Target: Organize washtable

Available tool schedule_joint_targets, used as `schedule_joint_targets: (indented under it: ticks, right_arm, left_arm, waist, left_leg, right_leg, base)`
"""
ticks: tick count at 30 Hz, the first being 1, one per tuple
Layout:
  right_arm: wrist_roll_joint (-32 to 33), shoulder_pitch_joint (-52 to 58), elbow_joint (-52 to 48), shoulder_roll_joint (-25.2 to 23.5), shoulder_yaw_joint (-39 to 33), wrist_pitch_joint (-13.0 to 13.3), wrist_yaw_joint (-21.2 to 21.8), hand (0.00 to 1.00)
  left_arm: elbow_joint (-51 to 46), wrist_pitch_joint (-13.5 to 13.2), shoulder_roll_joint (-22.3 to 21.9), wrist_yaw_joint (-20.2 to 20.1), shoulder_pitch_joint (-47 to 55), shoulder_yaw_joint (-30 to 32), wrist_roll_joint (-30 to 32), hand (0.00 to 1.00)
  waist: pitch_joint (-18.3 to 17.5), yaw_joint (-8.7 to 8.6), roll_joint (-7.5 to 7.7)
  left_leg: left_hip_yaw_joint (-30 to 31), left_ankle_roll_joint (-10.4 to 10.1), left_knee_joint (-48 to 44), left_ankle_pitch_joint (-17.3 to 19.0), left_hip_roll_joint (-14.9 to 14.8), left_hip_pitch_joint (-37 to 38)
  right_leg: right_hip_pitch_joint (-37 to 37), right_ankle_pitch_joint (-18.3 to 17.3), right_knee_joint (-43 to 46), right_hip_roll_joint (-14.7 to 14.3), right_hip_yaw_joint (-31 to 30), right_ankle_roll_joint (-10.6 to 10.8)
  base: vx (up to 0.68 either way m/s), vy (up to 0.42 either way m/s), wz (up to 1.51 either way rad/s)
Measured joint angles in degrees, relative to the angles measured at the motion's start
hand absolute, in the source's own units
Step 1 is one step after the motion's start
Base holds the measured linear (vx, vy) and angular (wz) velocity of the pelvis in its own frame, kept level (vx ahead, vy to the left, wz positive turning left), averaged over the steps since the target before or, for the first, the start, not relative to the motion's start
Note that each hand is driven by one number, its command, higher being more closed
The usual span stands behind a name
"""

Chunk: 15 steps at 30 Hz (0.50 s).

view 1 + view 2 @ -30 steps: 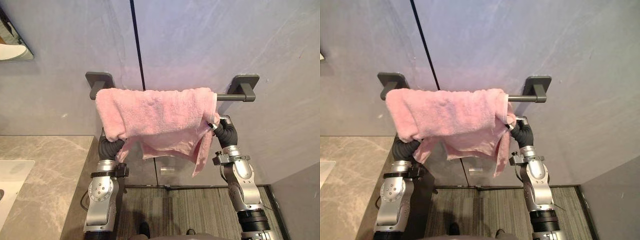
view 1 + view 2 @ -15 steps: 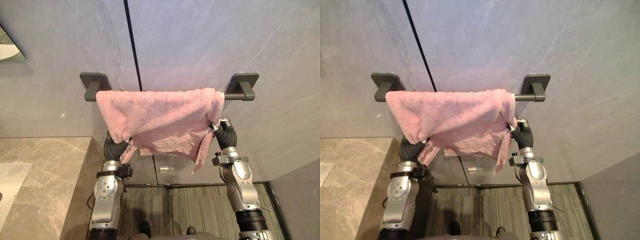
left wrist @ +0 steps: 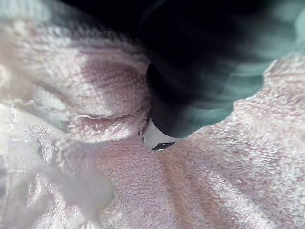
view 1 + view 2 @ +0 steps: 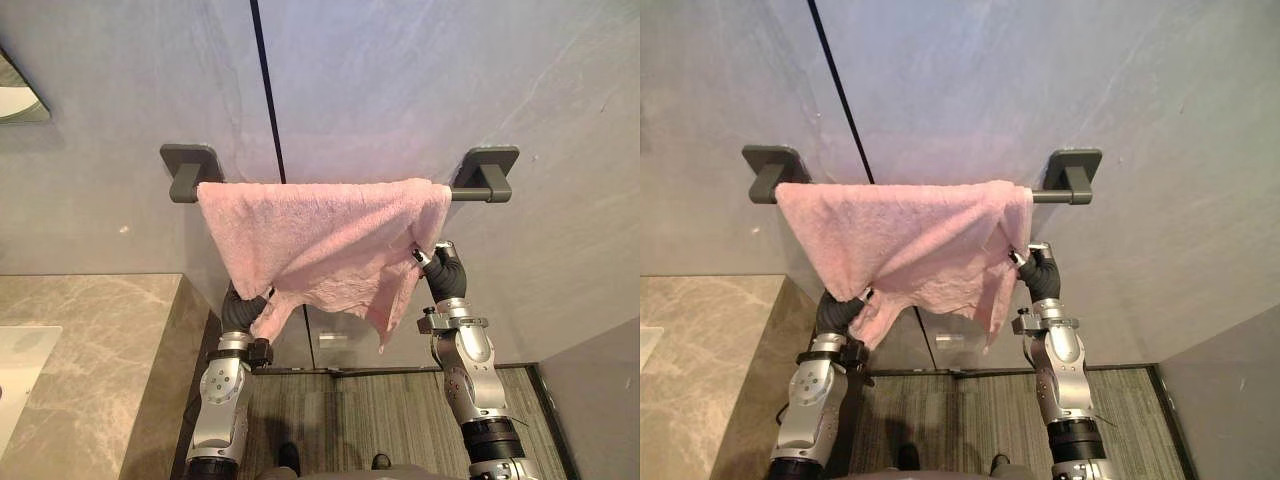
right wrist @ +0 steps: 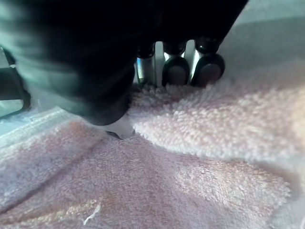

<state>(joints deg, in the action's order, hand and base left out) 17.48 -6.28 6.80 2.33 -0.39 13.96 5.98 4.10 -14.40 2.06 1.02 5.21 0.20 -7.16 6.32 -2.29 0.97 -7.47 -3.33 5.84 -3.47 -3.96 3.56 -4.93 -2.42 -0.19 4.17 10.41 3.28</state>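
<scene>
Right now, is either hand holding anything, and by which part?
The right hand pinches the pink towel at its right hanging edge. The left hand is under its lower left corner; hold unclear.

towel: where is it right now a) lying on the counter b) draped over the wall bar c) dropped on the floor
B: the towel hangs over the bar, spread across most of its length.

One pink towel, one dark towel bar and two wall brackets are counted at 12 o'clock; one marble countertop is counted at 8 o'clock.
</scene>
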Motion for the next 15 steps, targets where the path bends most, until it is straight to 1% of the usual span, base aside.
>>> schedule_joint_targets:
  ticks: [1,2,3,8,11,15]
  right_arm:
    - [0.00,-0.02,0.73,0.08,0.48,0.30,0.00,1.00]
    - [0.00,-0.02,0.83,0.08,0.59,0.35,0.00,1.00]
    - [-0.04,0.00,0.88,0.09,0.64,0.52,0.00,0.00]
    - [-0.20,0.49,2.21,0.43,0.62,0.65,-0.11,0.00]
    - [-0.45,1.14,2.96,0.44,0.52,0.63,-1.03,0.00]
    - [-1.46,2.63,3.38,0.37,0.19,-0.77,-2.29,0.00]
  left_arm:
    - [0.04,0.01,0.03,0.06,0.00,-0.01,0.00,1.00]
    - [0.05,0.01,0.07,0.09,0.00,-0.01,0.00,0.00]
    - [0.10,0.01,0.19,0.16,0.00,-0.02,0.00,0.00]
    - [1.31,0.10,0.66,0.44,0.30,0.00,0.00,0.00]
    - [1.31,0.15,0.68,0.63,0.47,0.09,-0.01,0.00]
    - [0.96,0.18,0.65,1.15,1.10,0.97,-0.03,0.00]
  waist:
    - [-0.05,0.00,0.17]
    - [-0.09,0.02,0.23]
    - [-0.13,0.04,0.31]
    - [-0.22,0.05,0.47]
    - [-0.23,0.09,0.50]
    - [-0.23,0.03,0.51]
  left_leg:
    - [-0.10,0.00,-0.20,0.11,0.01,0.06]
    - [-0.18,0.00,-0.22,0.16,0.01,0.12]
    - [-0.31,0.01,-0.23,0.23,0.02,0.21]
    - [-0.32,0.01,-0.24,0.26,0.01,0.26]
    - [-0.33,0.01,-0.22,0.26,-0.03,0.38]
    - [-0.38,0.01,0.08,0.26,0.04,0.66]
  right_leg:
    - [-0.01,-0.07,0.05,0.01,-0.08,-0.01]
    - [-0.02,-0.09,0.06,0.01,-0.16,-0.01]
    - [-0.05,-0.12,0.07,0.02,-0.30,-0.01]
    - [-0.08,-0.20,0.13,0.01,-0.30,-0.07]
    - [-0.15,-0.24,0.21,-0.02,-0.32,-0.11]
    - [-0.37,-0.26,0.19,0.04,-0.27,-0.08]
  base:
    - [0.00,0.000,0.00]
    - [0.03,0.005,-0.05]
    - [0.02,0.003,-0.04]
    - [0.00,0.000,0.00]
    - [0.00,0.000,0.00]
    - [0.00,0.000,0.00]
